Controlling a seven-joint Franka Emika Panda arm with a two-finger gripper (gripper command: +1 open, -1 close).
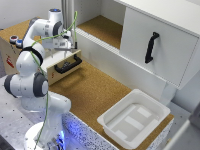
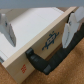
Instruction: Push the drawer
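The drawer (image 1: pixel 56 60) is a light-tan wooden one with a black bar handle (image 1: pixel 68 64). It stands pulled out from the cork-topped box (image 1: pixel 11 31) at the exterior view's left. My gripper (image 1: pixel 70 46) hangs just above the drawer's front edge, pointing down. In the wrist view the drawer front (image 2: pixel 50 42) and its black handle (image 2: pixel 47 59) lie below my gripper (image 2: pixel 37 27), and the pale drawer inside (image 2: pixel 30 30) shows between the fingers. Both fingers (image 2: pixel 70 25) are spread wide, one on each side. The gripper is open and holds nothing.
A white plastic tub (image 1: pixel 132 117) sits on the cork table top (image 1: pixel 95 90) at the exterior view's lower right. Behind it stands a large white cabinet door (image 1: pixel 167 50) with a black vertical handle (image 1: pixel 151 47). My arm's base (image 1: pixel 35 135) stands at the lower left.
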